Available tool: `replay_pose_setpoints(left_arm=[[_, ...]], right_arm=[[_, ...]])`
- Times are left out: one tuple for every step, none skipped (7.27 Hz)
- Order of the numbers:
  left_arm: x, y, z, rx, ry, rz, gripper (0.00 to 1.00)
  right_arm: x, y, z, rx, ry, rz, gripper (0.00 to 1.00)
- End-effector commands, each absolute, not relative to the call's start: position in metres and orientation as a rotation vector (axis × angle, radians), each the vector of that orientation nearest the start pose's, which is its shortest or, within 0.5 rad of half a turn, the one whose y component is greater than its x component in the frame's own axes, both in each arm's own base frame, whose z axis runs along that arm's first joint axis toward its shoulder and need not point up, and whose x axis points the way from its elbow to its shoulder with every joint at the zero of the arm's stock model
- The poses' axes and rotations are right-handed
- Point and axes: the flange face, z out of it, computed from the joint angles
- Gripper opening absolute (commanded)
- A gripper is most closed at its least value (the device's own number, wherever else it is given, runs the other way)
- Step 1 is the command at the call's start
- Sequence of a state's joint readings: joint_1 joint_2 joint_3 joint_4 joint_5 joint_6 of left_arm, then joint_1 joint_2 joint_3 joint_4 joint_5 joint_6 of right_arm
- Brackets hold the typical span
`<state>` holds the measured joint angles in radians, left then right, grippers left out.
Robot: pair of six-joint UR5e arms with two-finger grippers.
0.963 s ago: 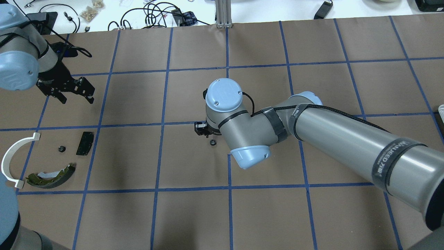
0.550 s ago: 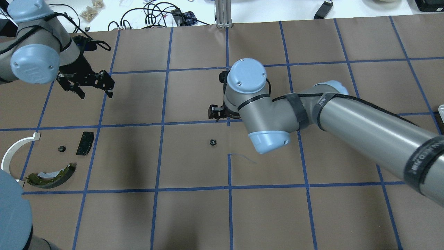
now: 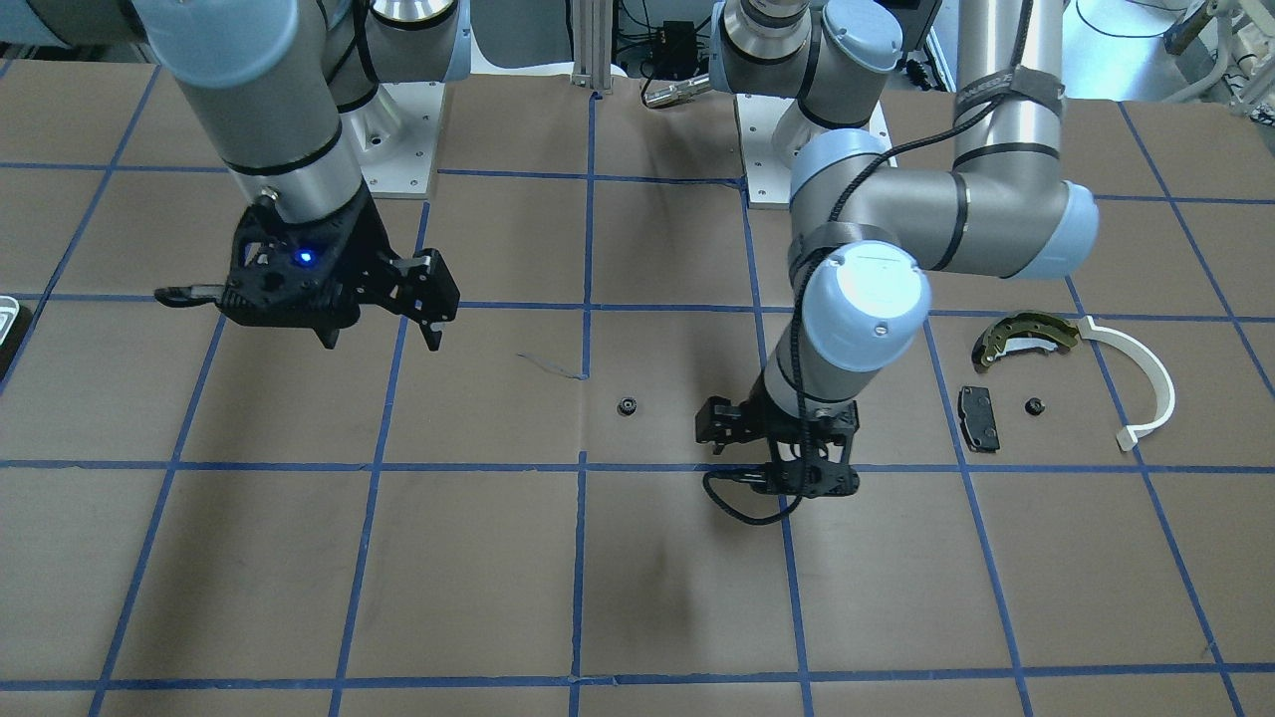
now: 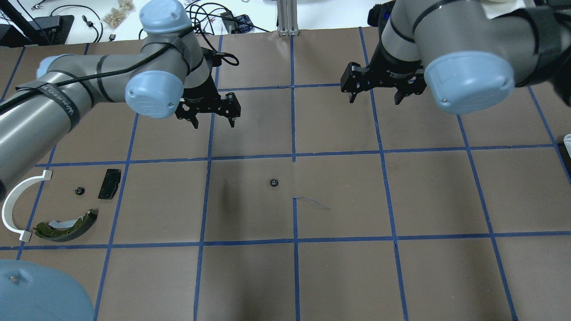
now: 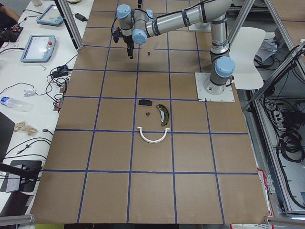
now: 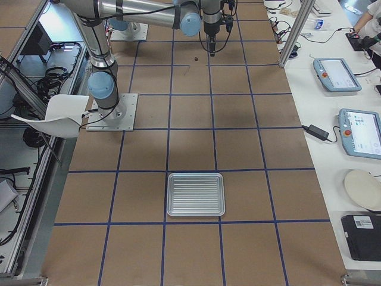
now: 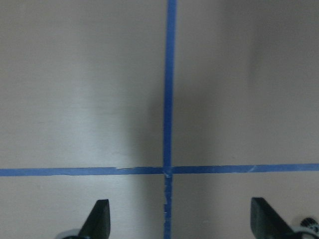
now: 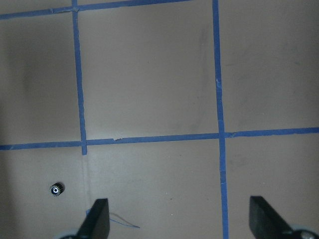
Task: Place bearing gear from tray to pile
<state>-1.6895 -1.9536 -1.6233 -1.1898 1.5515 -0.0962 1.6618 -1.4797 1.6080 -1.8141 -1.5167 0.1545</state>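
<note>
The bearing gear (image 4: 274, 182), small, black and toothed, lies alone on the brown table near the centre; it also shows in the front view (image 3: 628, 405) and the right wrist view (image 8: 57, 189). My left gripper (image 4: 213, 122) is open and empty, above the table beyond and left of the gear. My right gripper (image 4: 374, 99) is open and empty, raised beyond and right of it. The pile lies at the near left: olive brake shoe (image 4: 67, 225), white arc (image 4: 13, 205), black pad (image 4: 109, 183) and a second small gear (image 4: 79, 191). The tray (image 6: 196, 174) looks empty.
The tray's rim just shows at the overhead view's right edge (image 4: 567, 141). Cables and small items lie on the white bench beyond the table's far edge (image 4: 200, 18). A thin wire scrap (image 4: 312, 203) lies right of the gear. Blue tape lines grid the table.
My right gripper, low beside the gear a second ago, has risen and moved away to the far right. My left arm has swung from the far left toward the centre. The gear has not moved.
</note>
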Motion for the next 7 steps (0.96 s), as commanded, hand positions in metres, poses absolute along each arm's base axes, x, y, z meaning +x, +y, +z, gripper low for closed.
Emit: replay_pose_setpoints(left_arm=[[-0.276,-0.568,0.258,0.069,3.159,0.056,1.00],[-0.297,-0.559,0.244,0.117,3.153,0.078,1.00],[-0.308,-0.553,0.235,0.146,3.147,0.101,1.00],[-0.308,-0.550,0.227,0.153,3.146,0.126,1.00],[-0.307,-0.540,0.213,0.161,3.145,0.181,1.00],[-0.307,-0.533,0.202,0.163,3.150,0.192,1.00],[-0.306,-0.528,0.195,0.162,3.150,0.200,1.00]], right_arm=[[0.172,-0.525,0.477,0.131,3.081,-0.129,1.00],[0.162,-0.516,0.479,0.124,3.088,-0.049,1.00],[0.160,-0.516,0.478,-0.024,3.091,-0.056,1.00],[0.153,-0.519,0.481,-0.096,3.097,-0.095,1.00],[0.147,-0.523,0.490,-0.063,3.097,-0.137,1.00],[0.137,-0.520,0.498,-0.036,3.100,-0.150,1.00],[0.128,-0.509,0.509,-0.011,3.121,-0.180,1.00]])
